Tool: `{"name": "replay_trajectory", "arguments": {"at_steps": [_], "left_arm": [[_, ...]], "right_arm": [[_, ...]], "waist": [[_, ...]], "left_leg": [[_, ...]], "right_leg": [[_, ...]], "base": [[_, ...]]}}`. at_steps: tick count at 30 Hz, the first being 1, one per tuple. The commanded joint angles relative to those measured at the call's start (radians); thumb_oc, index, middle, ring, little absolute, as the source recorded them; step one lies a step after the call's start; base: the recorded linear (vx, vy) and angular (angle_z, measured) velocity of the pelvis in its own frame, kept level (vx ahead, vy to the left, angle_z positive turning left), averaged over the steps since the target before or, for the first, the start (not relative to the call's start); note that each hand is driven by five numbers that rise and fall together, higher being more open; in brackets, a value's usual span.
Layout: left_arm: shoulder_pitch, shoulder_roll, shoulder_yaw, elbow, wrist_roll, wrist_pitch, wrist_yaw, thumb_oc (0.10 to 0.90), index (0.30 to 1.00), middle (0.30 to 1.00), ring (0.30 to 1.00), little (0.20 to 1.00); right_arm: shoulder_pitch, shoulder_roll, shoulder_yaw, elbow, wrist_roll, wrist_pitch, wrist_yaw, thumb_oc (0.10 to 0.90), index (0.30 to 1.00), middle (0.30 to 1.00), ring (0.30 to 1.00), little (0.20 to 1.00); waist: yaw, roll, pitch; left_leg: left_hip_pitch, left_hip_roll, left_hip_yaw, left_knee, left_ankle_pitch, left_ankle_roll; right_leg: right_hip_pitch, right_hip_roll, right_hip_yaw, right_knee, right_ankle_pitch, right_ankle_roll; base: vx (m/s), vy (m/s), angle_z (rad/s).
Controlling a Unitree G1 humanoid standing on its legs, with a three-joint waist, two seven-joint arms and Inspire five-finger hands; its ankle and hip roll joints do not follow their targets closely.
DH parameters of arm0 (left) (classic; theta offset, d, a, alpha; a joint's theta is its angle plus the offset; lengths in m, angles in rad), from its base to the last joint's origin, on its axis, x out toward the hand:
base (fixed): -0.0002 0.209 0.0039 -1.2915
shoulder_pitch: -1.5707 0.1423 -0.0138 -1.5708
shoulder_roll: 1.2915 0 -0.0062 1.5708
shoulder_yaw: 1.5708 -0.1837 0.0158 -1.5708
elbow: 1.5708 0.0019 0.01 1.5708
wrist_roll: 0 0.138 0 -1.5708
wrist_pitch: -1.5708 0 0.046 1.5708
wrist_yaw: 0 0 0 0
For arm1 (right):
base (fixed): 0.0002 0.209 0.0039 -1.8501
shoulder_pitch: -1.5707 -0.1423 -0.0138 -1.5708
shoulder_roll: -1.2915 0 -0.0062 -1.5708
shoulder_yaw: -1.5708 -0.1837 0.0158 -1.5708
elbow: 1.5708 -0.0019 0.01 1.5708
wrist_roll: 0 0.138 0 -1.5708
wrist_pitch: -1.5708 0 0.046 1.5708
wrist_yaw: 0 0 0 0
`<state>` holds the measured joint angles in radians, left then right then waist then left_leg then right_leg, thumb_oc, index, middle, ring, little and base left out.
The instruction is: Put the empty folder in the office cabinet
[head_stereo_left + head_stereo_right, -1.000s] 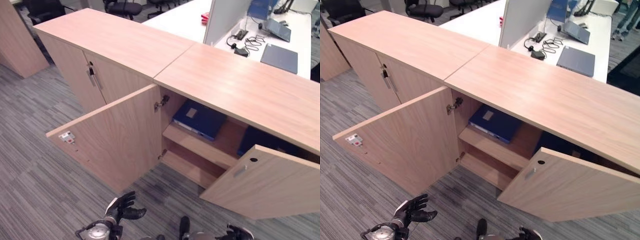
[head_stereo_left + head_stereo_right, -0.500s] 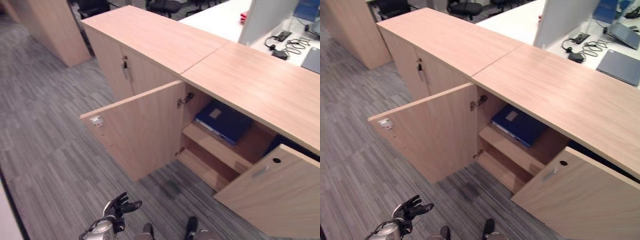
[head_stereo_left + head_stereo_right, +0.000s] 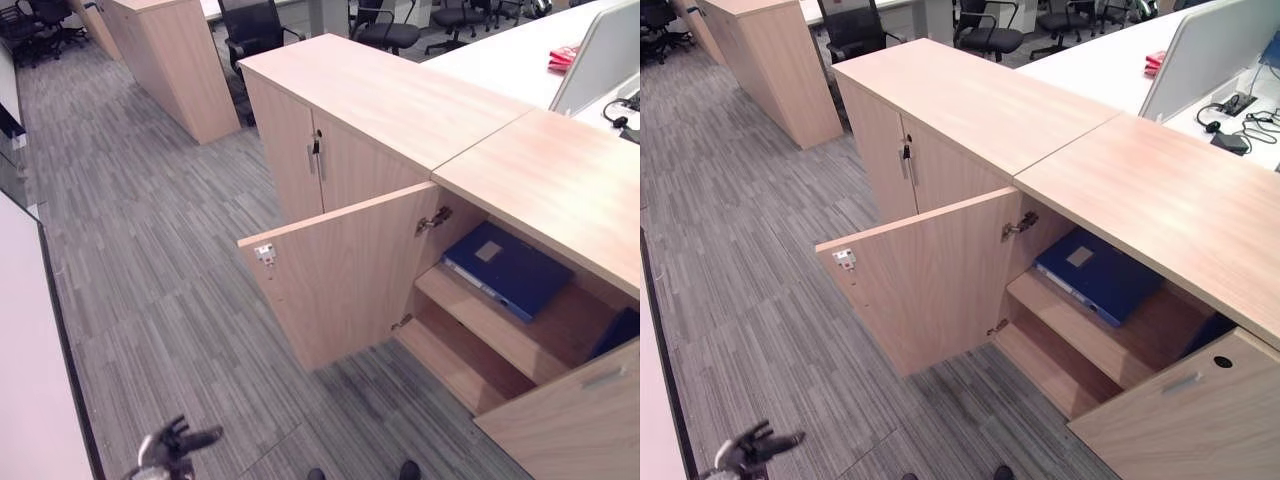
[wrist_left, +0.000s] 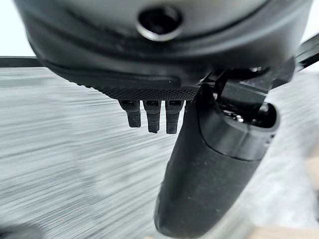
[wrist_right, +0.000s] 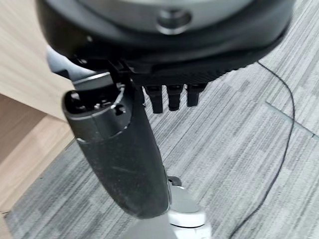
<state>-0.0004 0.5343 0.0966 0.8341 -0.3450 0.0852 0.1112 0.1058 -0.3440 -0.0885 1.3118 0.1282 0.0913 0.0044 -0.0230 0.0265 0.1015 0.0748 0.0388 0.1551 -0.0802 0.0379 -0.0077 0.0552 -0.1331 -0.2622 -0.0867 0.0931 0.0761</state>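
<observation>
Folder (image 3: 505, 268) shelved, hands (image 3: 170, 450) empty.

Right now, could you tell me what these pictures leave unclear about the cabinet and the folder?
- Whether the blue folder on the upper shelf is empty: its cover hides the contents.
- The dark blue item further right: cut off by the right door.
- The neighbouring closed cabinet: doors hide its inside.
- Left hand: holds nothing.

Grey striped carpet (image 3: 150, 250) is covering the floor. A separate wooden unit (image 3: 770, 60) is standing well apart at the far left, black office chairs (image 3: 250, 25) are sitting behind it, and a white desk (image 3: 1110, 70) is stretching beyond.
</observation>
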Motion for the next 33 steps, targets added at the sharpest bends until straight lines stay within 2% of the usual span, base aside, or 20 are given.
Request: {"name": "replay_trajectory", "arguments": {"at_steps": [1,8,9,10,14,16,19,20,24,29,30,33], "left_arm": [[-0.153,0.159,0.063,-0.081,0.099,-0.086,0.053,0.8,0.9,0.9,0.9,0.9],[-0.391,0.261,-0.063,-0.051,0.182,-0.094,0.078,0.8,0.9,0.9,0.9,0.9],[-0.391,0.261,-0.063,-0.05,0.182,-0.094,0.078,0.8,0.9,0.9,0.9,0.9],[-0.473,0.267,-0.121,-0.025,0.193,-0.097,0.077,0.8,0.9,0.9,0.9,0.9],[-0.588,0.267,-0.206,0.018,0.202,-0.102,0.073,0.8,0.9,0.9,0.9,0.9],[-0.671,0.241,-0.278,0.02,0.189,-0.11,0.047,0.8,0.9,0.9,0.9,0.9],[-0.722,0.224,-0.324,0.017,0.171,-0.114,0.017,0.8,0.9,0.9,0.9,0.9],[-0.766,0.209,-0.373,0.019,0.161,-0.117,-0.019,0.8,0.9,0.9,0.9,0.9],[-0.823,0.168,-0.431,0.021,0.154,-0.125,-0.049,0.8,0.9,0.9,0.9,0.9],[-0.848,0.099,-0.49,-0.007,0.13,-0.136,-0.096,0.8,0.9,0.9,0.9,0.9],[-0.841,0.096,-0.51,-0.017,0.141,-0.138,-0.101,0.8,0.9,0.9,0.9,0.9],[-0.855,0.05,-0.539,-0.017,0.133,-0.138,-0.135,0.8,0.9,0.9,0.9,0.9]], "right_arm": [[-0.004,-0.069,0.033,0.105,0.017,0.017,0.004,0.8,0.9,0.9,0.9,0.9],[-0.035,-0.108,0.031,0.143,0.031,0.024,0.025,0.8,0.9,0.9,0.9,0.9],[-0.035,-0.108,0.031,0.143,0.03,0.024,0.025,0.8,0.9,0.9,0.9,0.9],[-0.049,-0.128,0.027,0.155,0.043,0.025,0.026,0.8,0.9,0.9,0.9,0.9],[-0.071,-0.153,0.019,0.171,0.057,0.026,0.028,0.8,0.9,0.9,0.9,0.9],[-0.089,-0.184,0.006,0.189,0.072,0.029,0.03,0.8,0.9,0.9,0.9,0.9],[-0.101,-0.209,-0.005,0.206,0.075,0.034,0.034,0.8,0.9,0.9,0.9,0.9],[-0.11,-0.208,-0.005,0.215,0.074,0.033,0.028,0.8,0.9,0.9,0.9,0.9],[-0.104,-0.176,0.008,0.21,0.068,0.032,0.026,0.8,0.9,0.9,0.9,0.9],[-0.131,-0.192,0.005,0.218,0.08,0.034,0.026,0.8,0.9,0.9,0.9,0.9],[-0.128,-0.169,0.022,0.204,0.082,0.012,0.008,0.8,0.9,0.9,0.9,0.9],[-0.11,-0.135,0.039,0.181,0.081,0.015,0.018,0.8,0.9,0.9,0.9,0.9]], "waist": [[-0.012,0.009,0.003],[-0.038,-0.002,-0.005],[-0.037,-0.003,-0.006],[-0.05,-0.002,-0.005],[-0.058,-0.004,-0.011],[-0.068,-0.004,-0.017],[-0.07,-0.004,-0.019],[-0.076,-0.001,-0.022],[-0.094,0.001,-0.026],[-0.101,-0.002,-0.032],[-0.103,-0.002,-0.036],[-0.115,-0.006,-0.042]], "left_leg": [[0.006,0.002,-0.027,-0.007,-0.093,-0.022],[0.016,-0.018,0.003,-0.007,-0.112,-0.003],[0.016,-0.018,0.003,-0.007,-0.112,-0.003],[0.023,-0.021,0.016,-0.007,-0.121,0.002],[0.028,-0.026,0.035,-0.007,-0.125,0.008],[0.037,-0.03,0.046,-0.007,-0.132,0.013],[0.043,-0.032,0.052,-0.007,-0.137,0.015],[0.05,-0.033,0.06,-0.007,-0.141,0.017],[0.062,-0.035,0.07,-0.007,-0.147,0.019],[0.073,-0.037,0.069,-0.007,-0.153,0.02],[0.076,-0.037,0.069,-0.007,-0.156,0.021],[0.08,-0.037,0.072,-0.007,-0.158,0.021]], "right_leg": [[-0.001,0.015,0.002,0.048,-0.11,0.041],[-0.014,-0.004,0.028,0.048,-0.081,0.069],[-0.015,-0.004,0.028,0.048,-0.081,0.069],[-0.019,-0.009,0.038,0.05,-0.077,0.077],[-0.026,-0.013,0.05,0.046,-0.064,0.084],[-0.026,-0.016,0.053,0.04,-0.057,0.091],[-0.023,-0.018,0.055,0.035,-0.053,0.094],[-0.02,-0.019,0.059,0.03,-0.05,0.097],[-0.015,-0.018,0.067,0.025,-0.045,0.099],[-0.006,-0.018,0.065,0.023,-0.045,0.102],[-0.004,-0.017,0.066,0.022,-0.044,0.102],[-0.003,-0.017,0.069,0.021,-0.041,0.102]], "base": [[0.0,0.058,-0.15],[0.0,0.051,-0.16],[0.01,0.061,-0.07],[0.01,0.05,-0.14],[0.01,0.038,-0.22],[0.02,0.029,-0.26],[0.01,0.024,-0.18],[0.02,0.034,-0.05],[0.01,0.016,0.01],[0.01,0.001,0.03],[0.02,0.001,0.05],[0.01,0.0,0.01]]}}
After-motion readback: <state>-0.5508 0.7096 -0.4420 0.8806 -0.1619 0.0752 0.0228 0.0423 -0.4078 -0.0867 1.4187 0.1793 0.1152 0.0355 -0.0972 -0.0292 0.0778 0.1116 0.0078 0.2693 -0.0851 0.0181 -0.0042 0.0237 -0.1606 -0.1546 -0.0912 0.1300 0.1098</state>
